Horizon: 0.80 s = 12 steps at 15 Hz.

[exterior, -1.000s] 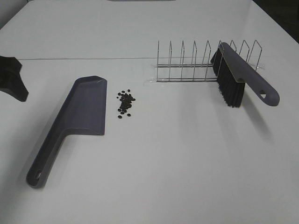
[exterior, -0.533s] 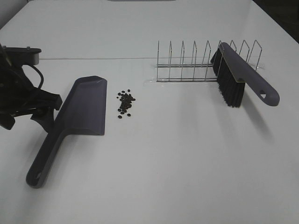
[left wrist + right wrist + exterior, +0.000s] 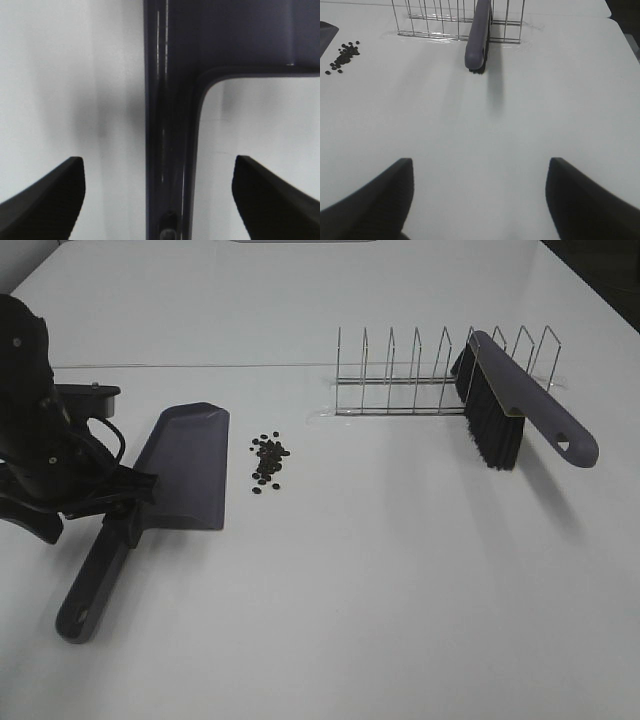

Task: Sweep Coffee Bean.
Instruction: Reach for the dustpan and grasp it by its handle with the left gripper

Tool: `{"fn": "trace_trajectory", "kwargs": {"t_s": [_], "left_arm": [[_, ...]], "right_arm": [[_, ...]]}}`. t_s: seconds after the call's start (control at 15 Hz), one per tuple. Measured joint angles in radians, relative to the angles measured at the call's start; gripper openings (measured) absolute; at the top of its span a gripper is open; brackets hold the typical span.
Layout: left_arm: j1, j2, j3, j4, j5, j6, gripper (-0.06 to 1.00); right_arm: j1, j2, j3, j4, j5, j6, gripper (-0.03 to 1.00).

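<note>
The coffee beans [image 3: 268, 460] lie in a small dark cluster on the white table, just right of the grey-purple dustpan [image 3: 185, 465]. My left gripper [image 3: 100, 512] hangs open over the dustpan's handle. In the left wrist view the handle [image 3: 169, 150] runs between the spread fingers [image 3: 45, 200] without touching them. The brush [image 3: 510, 405] leans in the wire rack [image 3: 420, 375] at the back right. My right gripper [image 3: 480, 200] is open and empty, well short of the brush [image 3: 479, 35] and the beans [image 3: 342, 56]. It does not show in the high view.
A seam crosses the white table [image 3: 380, 570] behind the rack. The table's dark edges show at the far corners. The rack [image 3: 435, 20] stands on a thin clear base.
My left arm has come in from the left edge and now stands over the dustpan handle. Dustpan, beans and brush have not moved.
</note>
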State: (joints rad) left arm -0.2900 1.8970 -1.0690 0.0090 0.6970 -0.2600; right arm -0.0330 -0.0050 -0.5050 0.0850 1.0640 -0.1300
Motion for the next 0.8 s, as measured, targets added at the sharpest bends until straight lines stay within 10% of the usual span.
{"fn": "trace_trajectory", "kwargs": {"t_s": [0.53, 0.8], "left_arm": [[0.0, 0.111, -0.004, 0.0, -0.101, 0.0, 0.75], [0.0, 0.122, -0.013, 0.0, -0.103, -0.011, 0.55]], "right_arm": [[0.0, 0.0, 0.0, 0.0, 0.0, 0.0, 0.72], [0.0, 0.0, 0.0, 0.0, 0.0, 0.0, 0.72]]}}
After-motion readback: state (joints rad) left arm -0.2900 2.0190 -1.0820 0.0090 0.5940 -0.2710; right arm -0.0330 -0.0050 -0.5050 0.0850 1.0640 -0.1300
